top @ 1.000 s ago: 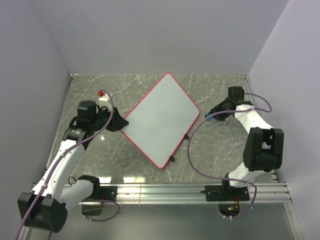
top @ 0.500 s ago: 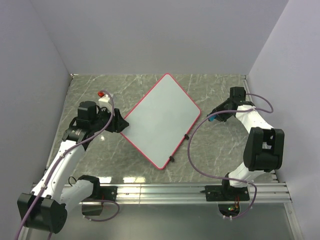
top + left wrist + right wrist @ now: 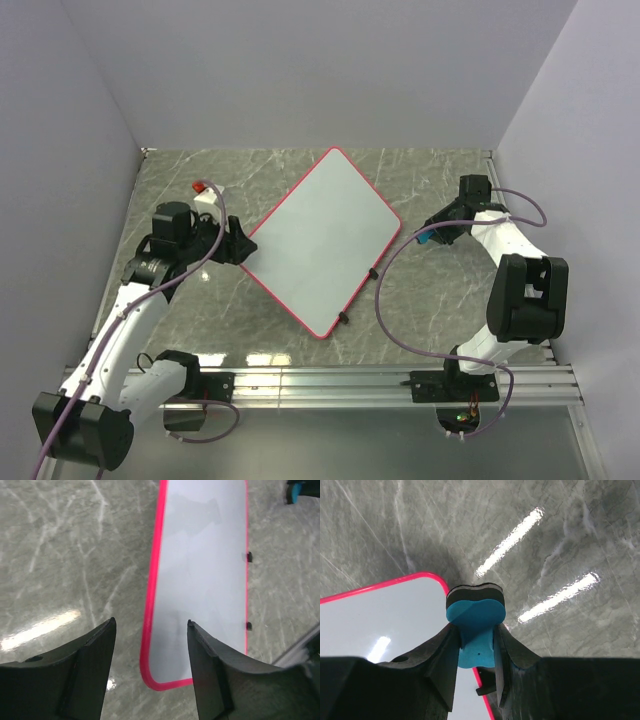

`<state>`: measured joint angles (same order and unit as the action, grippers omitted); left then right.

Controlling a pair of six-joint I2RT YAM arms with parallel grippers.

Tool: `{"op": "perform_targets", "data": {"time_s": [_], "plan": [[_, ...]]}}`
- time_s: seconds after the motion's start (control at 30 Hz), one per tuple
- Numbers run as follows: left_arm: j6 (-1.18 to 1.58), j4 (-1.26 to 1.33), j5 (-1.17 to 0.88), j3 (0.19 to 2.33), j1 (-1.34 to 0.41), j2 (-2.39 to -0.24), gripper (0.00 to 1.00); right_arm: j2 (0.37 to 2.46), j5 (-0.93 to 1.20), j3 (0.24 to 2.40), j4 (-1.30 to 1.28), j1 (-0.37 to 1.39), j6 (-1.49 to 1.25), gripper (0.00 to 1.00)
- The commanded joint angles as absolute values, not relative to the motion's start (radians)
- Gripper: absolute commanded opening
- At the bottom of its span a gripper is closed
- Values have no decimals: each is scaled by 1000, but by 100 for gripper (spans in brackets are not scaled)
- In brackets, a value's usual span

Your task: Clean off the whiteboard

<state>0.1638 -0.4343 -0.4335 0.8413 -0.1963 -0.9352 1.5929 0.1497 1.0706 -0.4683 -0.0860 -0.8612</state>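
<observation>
The whiteboard (image 3: 322,240), white with a red-pink frame, lies flat and diagonal on the marble table, and its face shows no marks. My left gripper (image 3: 238,243) sits at its left corner. In the left wrist view the left gripper (image 3: 151,621) is open, and the whiteboard (image 3: 205,580) corner lies below the gap with neither finger touching it. My right gripper (image 3: 425,238) hovers just off the board's right corner. In the right wrist view the right gripper (image 3: 476,630) is shut on a blue eraser (image 3: 475,612) with a black pad, over the whiteboard (image 3: 380,620) corner.
A small white object with a red tip (image 3: 205,188) is mounted on the left arm's wrist. Two black feet (image 3: 343,318) stick out from the board's near-right edge. Grey walls close in the table on three sides, and an aluminium rail (image 3: 330,380) runs along the front.
My left gripper has opened and let go of the board's left corner, drawing back slightly. The right arm with the eraser has barely moved.
</observation>
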Motion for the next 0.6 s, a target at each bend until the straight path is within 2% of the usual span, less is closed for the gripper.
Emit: {"op": "perform_targets", "data": {"time_s": [0.0,0.13,0.33,0.47,0.5,0.53,0.57], "plan": [[140,-434,-341,890,-199,-916,63,1580,127,1052,-445,-94,-848,0],[140,-448,-125,911,-198,-882,77,1574,115,1045,-451,-94,-841,0],[173,-481,382,960,-199,-845,84,1584,6,1031,-511,-92,-830,0],[173,-499,494,983,-198,-848,90,1650,-31,1034,-577,-94,-822,0],[182,-502,498,986,-199,-848,91,1664,-34,1035,-581,-92,-819,4],[196,-502,492,986,-198,-851,91,1681,-34,1035,-594,-92,-818,22],[196,-500,483,988,-199,-850,91,1686,-37,1037,-598,-91,-821,33]]}}
